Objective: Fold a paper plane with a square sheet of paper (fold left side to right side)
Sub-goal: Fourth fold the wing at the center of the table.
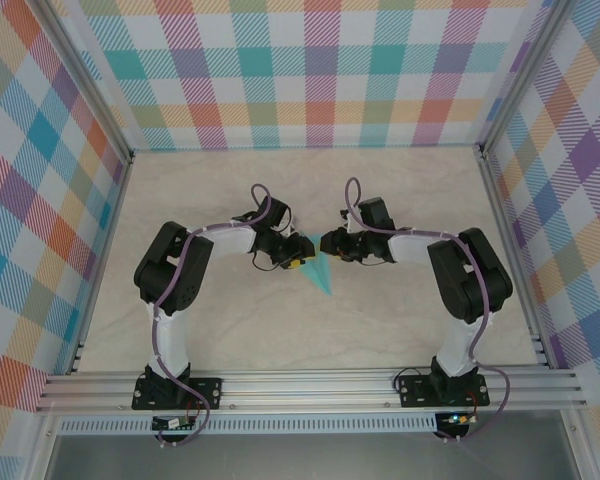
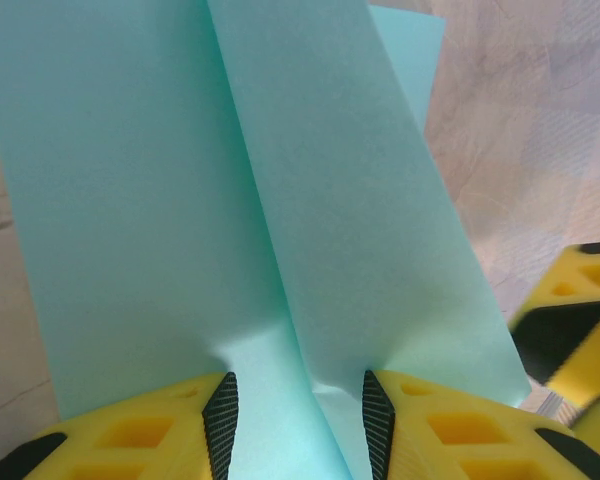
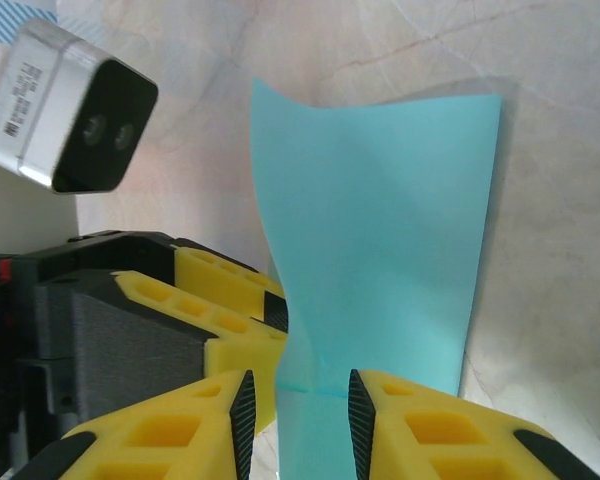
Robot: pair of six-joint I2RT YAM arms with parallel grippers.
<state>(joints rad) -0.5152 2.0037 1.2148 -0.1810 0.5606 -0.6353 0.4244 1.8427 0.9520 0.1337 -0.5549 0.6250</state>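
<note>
The plane (image 1: 321,272) lies mid-worktop (image 1: 400,200), long axis running near to far, tip toward my bases; its wide far end sits between my tools; left tool (image 2: 298,410) is part open over it, paper puckering; right tool (image 3: 298,400) is closing from opposite, just beside, crowding the fold's path, I judge.

Plain light turquoise paper plane (image 1: 321,272), unmarked, against a pale beige, faintly marble-veined bench (image 1: 400,320). The left pincer (image 2: 298,415) and right pincer (image 3: 298,415) are bright yellow with black ribbed pads (image 2: 222,420); the arms (image 1: 170,275) are black and white. Walls (image 1: 320,70) carry a pastel plaid of teal, pink, orange, purple and yellow on white.
</note>
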